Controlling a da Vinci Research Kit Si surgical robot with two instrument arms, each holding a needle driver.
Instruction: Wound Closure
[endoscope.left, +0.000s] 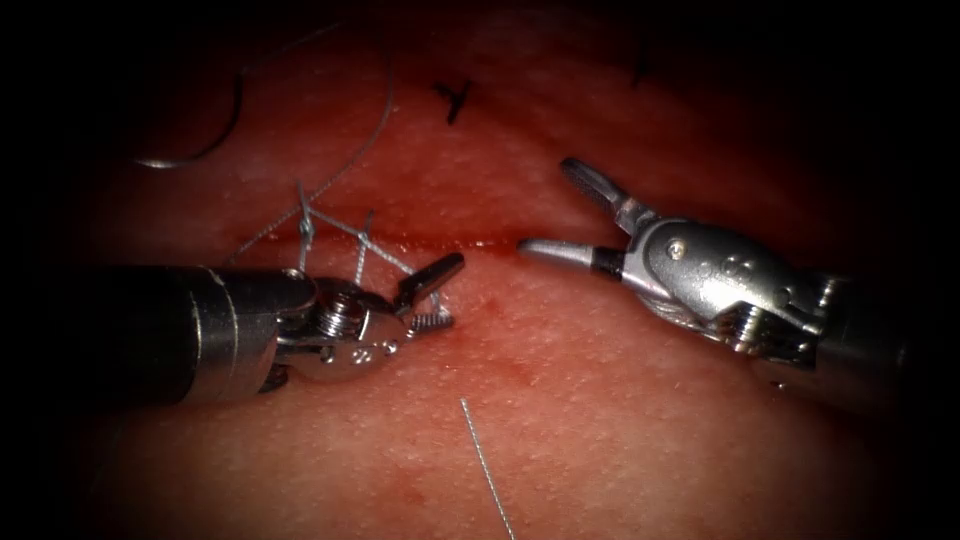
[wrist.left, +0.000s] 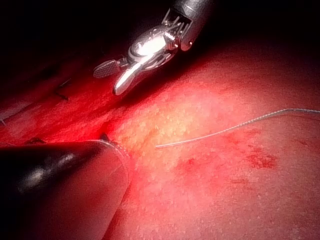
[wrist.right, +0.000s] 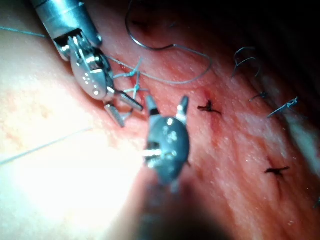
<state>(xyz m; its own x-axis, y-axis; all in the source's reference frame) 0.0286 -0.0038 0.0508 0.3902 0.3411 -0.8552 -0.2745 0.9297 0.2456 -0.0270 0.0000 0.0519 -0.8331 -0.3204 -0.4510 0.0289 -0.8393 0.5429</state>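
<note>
Left tool (endoscope.left: 438, 295): comes in low from the endoscope view's left, jaws spread apart, with a strand of the thread between them; its tips sit just beside the knotted thread, at the near edge of the cut.
Right tool (endoscope.left: 550, 208): comes in from the right, jaws parted wide, grasping nothing; one jaw points up and away, the other lies level along the line of the cut.
Tissue (endoscope.left: 620, 400): pale red pork surface, wet with red fluid (endoscope.left: 470, 243) pooled along the cut.
Cut (endoscope.left: 480, 243): a thin dark-red line running across the middle, between the two tools.
Thread (endoscope.left: 340, 232): grey strands cross and knot over the left part of the cut, just above the left tool; one strand climbs away towards the upper left.
Needle (endoscope.left: 205, 145): a dark curved arc lying free on the far side of the tissue at upper left, well apart from both tools; whether its tip is in the tissue I cannot tell.
Loose thread end (endoscope.left: 487, 470): a pale strand lying on the near tissue, below the cut.
Earlier stitches (endoscope.left: 453, 98): short dark knots on the far tissue.
</note>
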